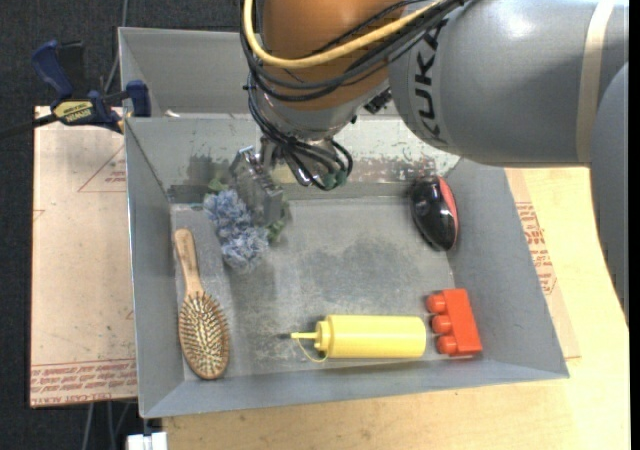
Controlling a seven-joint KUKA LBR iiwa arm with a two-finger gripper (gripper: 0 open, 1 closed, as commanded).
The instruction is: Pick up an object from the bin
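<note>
**A:** Near side first?

**B:** Yellow squeeze bottle (372,337) on its side along the near wall of the bin (148,278), nozzle pointing left. Red toy block (455,321) just beside its base, lower right. Wooden hairbrush (203,333) lower left, bristles up, handle pointing away. All lying flat and loose, probably settled where they were dropped.

**A:** Further back?

**B:** Black-and-red computer mouse (436,213), right side, alone near the far wall. Blue-grey crumpled bundle (233,226), upper left of the floor.

**A:** The arm?

**B:** End effector (262,188) is down low at the bundle's upper right edge. Clenched or released, I cannot tell; wrist and cables mask it. Every item rests on the floor. The bundle is the nearest candidate. It looks soft and should give under a pinch.
</note>
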